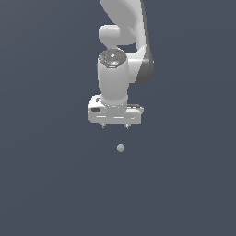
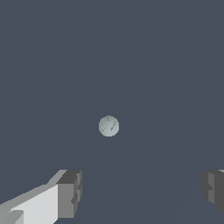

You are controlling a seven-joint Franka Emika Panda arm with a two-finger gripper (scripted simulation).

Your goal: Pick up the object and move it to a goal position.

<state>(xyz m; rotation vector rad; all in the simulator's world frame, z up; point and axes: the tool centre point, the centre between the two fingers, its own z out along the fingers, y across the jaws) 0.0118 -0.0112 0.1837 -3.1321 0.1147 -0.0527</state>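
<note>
A white robot arm (image 1: 120, 69) points its end effector (image 1: 115, 125) straight down over a plain dark grey surface (image 1: 46, 184) — its fingers (image 2: 70, 192) spread wide, grasping nothing. The tiny pale grey-green ball (image 1: 120, 148) lies just beyond the end effector, untouched — in the wrist view it sits clear of both fingertips.

One ball (image 1: 120, 148), one arm (image 1: 120, 60), one tool (image 1: 115, 126) with two fingers (image 2: 70, 194).

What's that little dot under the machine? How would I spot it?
Find the big white arm, then its tool at the bottom end. Just below, apart from it, sits a tiny pale grey-green ball. It is the only small round thing on the dark surface.
</note>
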